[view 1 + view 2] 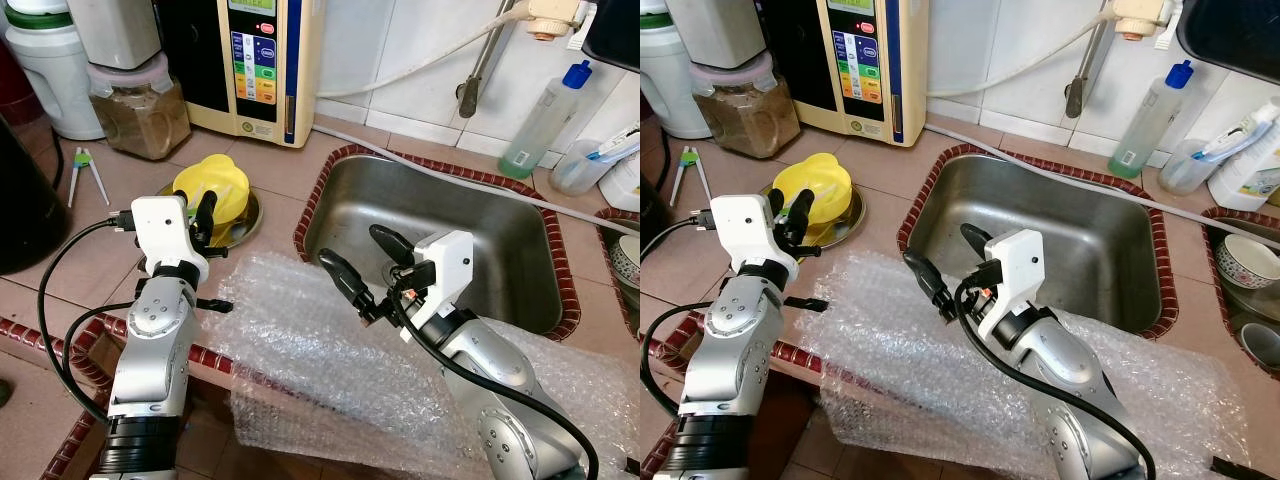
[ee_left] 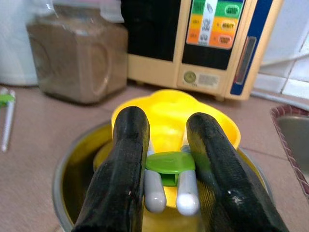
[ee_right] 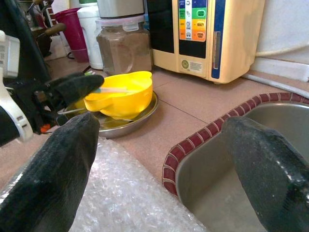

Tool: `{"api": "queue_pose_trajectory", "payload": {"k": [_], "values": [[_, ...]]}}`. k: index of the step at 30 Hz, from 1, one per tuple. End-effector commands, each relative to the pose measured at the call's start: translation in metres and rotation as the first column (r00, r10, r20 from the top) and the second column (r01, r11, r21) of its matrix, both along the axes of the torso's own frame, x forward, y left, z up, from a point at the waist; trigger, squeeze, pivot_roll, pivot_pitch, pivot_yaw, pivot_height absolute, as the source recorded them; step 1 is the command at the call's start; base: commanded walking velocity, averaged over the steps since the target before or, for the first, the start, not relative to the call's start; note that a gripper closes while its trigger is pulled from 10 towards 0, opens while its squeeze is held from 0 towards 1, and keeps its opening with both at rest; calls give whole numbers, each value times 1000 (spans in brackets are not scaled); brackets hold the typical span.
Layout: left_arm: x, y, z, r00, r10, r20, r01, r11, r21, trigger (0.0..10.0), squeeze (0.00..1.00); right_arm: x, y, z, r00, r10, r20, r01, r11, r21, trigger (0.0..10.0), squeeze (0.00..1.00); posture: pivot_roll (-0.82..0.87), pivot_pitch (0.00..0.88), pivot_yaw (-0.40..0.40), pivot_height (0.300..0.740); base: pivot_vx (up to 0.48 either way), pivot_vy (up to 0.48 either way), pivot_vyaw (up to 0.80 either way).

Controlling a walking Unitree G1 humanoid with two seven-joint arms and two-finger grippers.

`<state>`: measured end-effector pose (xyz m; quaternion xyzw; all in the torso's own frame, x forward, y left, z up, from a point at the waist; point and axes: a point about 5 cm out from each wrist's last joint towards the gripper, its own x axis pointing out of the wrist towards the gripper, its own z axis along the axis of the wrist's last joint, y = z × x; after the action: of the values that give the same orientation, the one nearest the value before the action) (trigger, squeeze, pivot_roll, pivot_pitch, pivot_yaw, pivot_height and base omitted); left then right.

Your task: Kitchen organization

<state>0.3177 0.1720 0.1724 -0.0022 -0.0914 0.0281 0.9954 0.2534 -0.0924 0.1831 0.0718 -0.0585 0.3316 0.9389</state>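
My left gripper [image 1: 203,215] is shut on a pair of white training chopsticks with a green clip [image 2: 170,164]. It holds them just above a yellow bowl [image 1: 218,186], which sits in a shallow steel dish [image 1: 243,226] on the tiled counter. In the right wrist view the chopsticks [image 3: 116,90] reach over the bowl's rim [image 3: 125,99]. My right gripper [image 1: 350,246] hangs open and holds nothing, above the near left corner of the steel sink [image 1: 470,250] and the bubble wrap [image 1: 300,340].
A second pair of chopsticks [image 1: 88,172] lies on the counter at the left. Behind stand a jar of brown powder [image 1: 140,112] and a cream water machine [image 1: 265,60]. A soap bottle [image 1: 540,120], a patterned bowl and a cup [image 1: 1245,262] are right of the sink.
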Motion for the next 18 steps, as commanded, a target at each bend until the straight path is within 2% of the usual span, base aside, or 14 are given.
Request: {"api": "queue_pose_trajectory", "payload": {"k": [1, 2, 5, 8, 11, 12, 16, 18], "values": [[-3, -1, 14, 997, 2, 82, -4, 1000, 26, 0, 0, 2, -2, 1, 1000, 3, -2, -3, 1000, -2, 10000, 0, 69, 98, -89, 740, 0, 0, 0], [-3, -6, 25, 990, -31, 138, 27, 999, 31, 0, 0, 3, -3, 2, 1000, -1, -1, 1, 1000, 2, 10000, 0, 70, 96, -90, 740, 0, 0, 0], [-4, -12, 37, 976, -61, 208, 52, 997, 50, 0, 0, 6, -5, 4, 1000, -14, -3, 14, 1000, 18, 10000, 0, 71, 95, -91, 740, 0, 0, 0], [-6, -25, 50, 953, -153, 261, 144, 988, 54, 0, 0, 12, -10, 6, 999, -50, -17, 51, 997, 60, 10000, 0, 71, 97, -92, 740, 0, 0, 0], [-7, -31, 56, 939, -197, 281, 193, 980, 42, 0, 0, 15, -12, 8, 997, -71, -29, 74, 993, 91, 10000, 0, 72, 97, -92, 740, 0, 0, 0], [-9, -40, 60, 919, -261, 295, 266, 964, 26, 0, 0, 19, -15, 10, 995, -93, -42, 98, 988, 122, 10000, 0, 73, 99, -92, 740, 0, 0, 0], [-14, -56, 64, 871, -370, 324, 393, 919, -6, 0, 0, 33, -24, 17, 980, -163, -118, 190, 940, 282, 10000, 0, 73, 98, -92, 740, 0, 0, 0], [-17, -69, 63, 832, -451, 323, 481, 877, -14, 0, 0, 41, -28, 20, 970, -178, -168, 229, 901, 368, 10000, 0, 72, 97, -94, 740, 0, 0, 0]]}}
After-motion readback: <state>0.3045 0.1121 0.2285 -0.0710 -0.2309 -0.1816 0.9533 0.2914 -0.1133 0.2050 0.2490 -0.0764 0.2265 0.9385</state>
